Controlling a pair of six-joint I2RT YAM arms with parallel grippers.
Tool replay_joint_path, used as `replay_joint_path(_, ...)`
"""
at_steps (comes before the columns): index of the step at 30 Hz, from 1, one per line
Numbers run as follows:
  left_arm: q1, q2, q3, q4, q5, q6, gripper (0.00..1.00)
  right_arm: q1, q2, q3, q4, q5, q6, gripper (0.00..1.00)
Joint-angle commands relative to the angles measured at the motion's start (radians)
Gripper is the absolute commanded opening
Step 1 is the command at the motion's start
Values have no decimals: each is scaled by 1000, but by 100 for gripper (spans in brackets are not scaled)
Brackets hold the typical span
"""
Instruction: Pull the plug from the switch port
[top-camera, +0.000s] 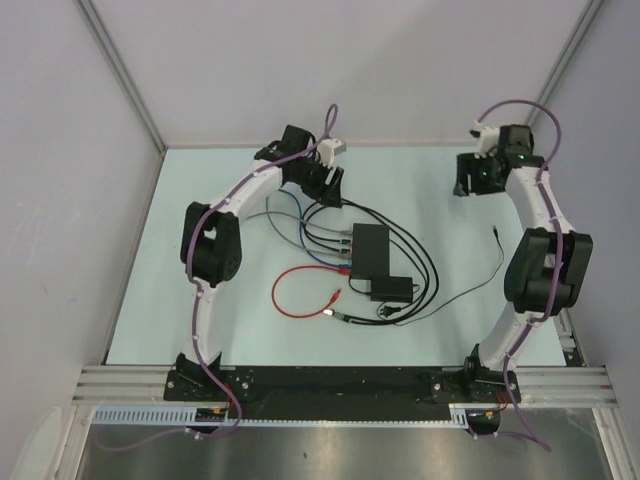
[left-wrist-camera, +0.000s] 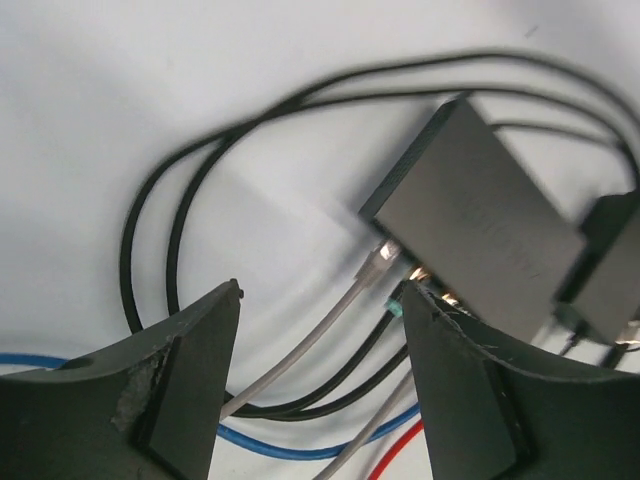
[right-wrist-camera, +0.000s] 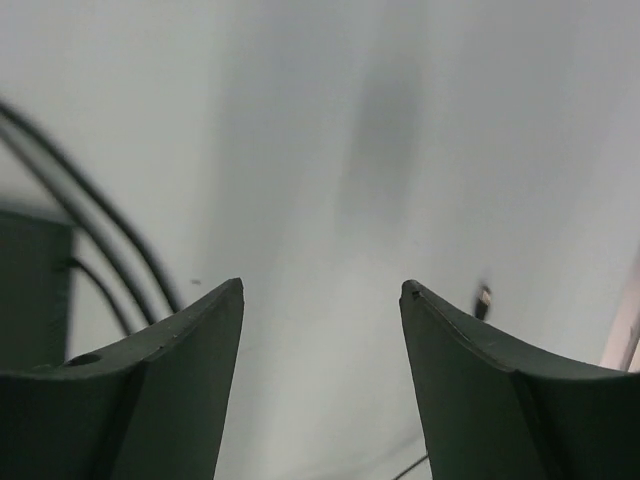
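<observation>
The switch (top-camera: 370, 250) is a flat black box lying mid-table; in the left wrist view the switch (left-wrist-camera: 480, 215) fills the upper right. Grey, black and blue cables run into its left edge, and a grey plug (left-wrist-camera: 383, 262) sits in a port there. My left gripper (top-camera: 328, 188) hovers behind the switch, and in its wrist view the left gripper (left-wrist-camera: 320, 300) stands open above those cables, holding nothing. My right gripper (top-camera: 468, 183) is far back on the right; the right gripper (right-wrist-camera: 320, 290) is open over bare table.
A smaller black box (top-camera: 392, 288) with thin leads lies against the switch's near end. A red cable (top-camera: 298, 290) loops left of it, its end lying free of the switch. Long black cables (top-camera: 425, 262) curve around the right side, and a loose cable end (right-wrist-camera: 483, 300) lies near my right finger.
</observation>
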Motion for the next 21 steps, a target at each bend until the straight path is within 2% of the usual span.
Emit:
replay_joint_path(1, 27, -45, 188, -69, 177, 8, 73, 177, -120, 117, -55, -96, -124, 69)
replay_joint_path(4, 31, -83, 128, -75, 235, 22, 77, 303, -93, 152, -118, -51, -165, 70)
replay_joint_path(7, 31, -126, 22, -26, 234, -31, 77, 363, -54, 151, -121, -76, -158, 67)
replay_joint_path(10, 31, -140, -31, -3, 225, -69, 77, 389, 9, 145, -104, -166, -136, 64)
replay_joint_path(11, 31, -137, -37, -6, 225, -58, 76, 395, 39, 140, -95, -198, -130, 58)
replay_joint_path(13, 31, -111, -16, -23, 206, -43, 70, 407, 73, 143, -86, -214, -98, 54)
replay_joint_path(17, 33, -91, -23, -61, 229, -6, 68, 444, 142, 128, -74, -353, -26, 39)
replay_joint_path(19, 37, -79, -22, -87, 255, 19, 69, 464, 165, 102, -51, -360, -11, 33)
replay_joint_path(20, 41, -50, -9, -121, 286, 23, 68, 479, 174, 91, -28, -349, 6, 27)
replay_joint_path(21, 47, -34, 30, -138, 294, 25, 65, 482, 193, 85, -17, -347, 50, 25)
